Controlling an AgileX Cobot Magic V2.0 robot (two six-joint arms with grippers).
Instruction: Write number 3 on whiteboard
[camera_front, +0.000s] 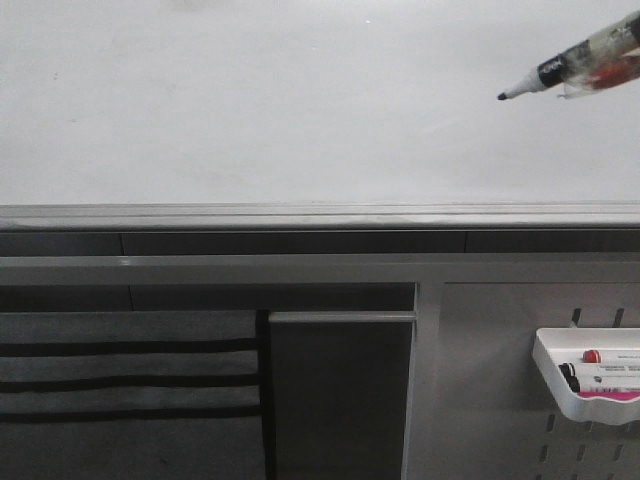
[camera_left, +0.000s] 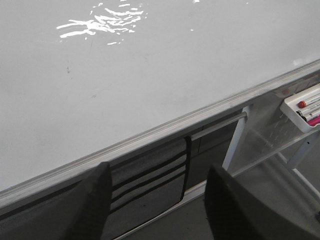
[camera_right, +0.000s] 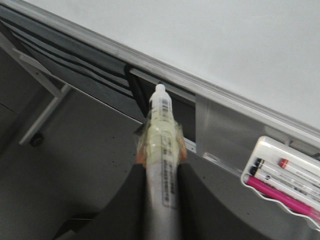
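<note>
The whiteboard (camera_front: 250, 100) is glossy white and fills the upper part of the front view, with a grey edge rail (camera_front: 300, 215) below it. No number 3 shows on it. My right gripper (camera_right: 161, 167) is shut on a marker (camera_right: 161, 135) wrapped in clear tape. In the front view the marker (camera_front: 560, 68) comes in from the upper right, its black tip over the board's right side; I cannot tell if it touches. My left gripper (camera_left: 159, 170) is open and empty, below the rail of the whiteboard (camera_left: 150, 65).
A white tray (camera_front: 556, 392) holding red, black and pink markers hangs on a grey perforated panel at the lower right; it also shows in the right wrist view (camera_right: 265, 146). A grey striped fabric pocket (camera_front: 120, 390) and a dark panel (camera_front: 340, 390) sit under the rail.
</note>
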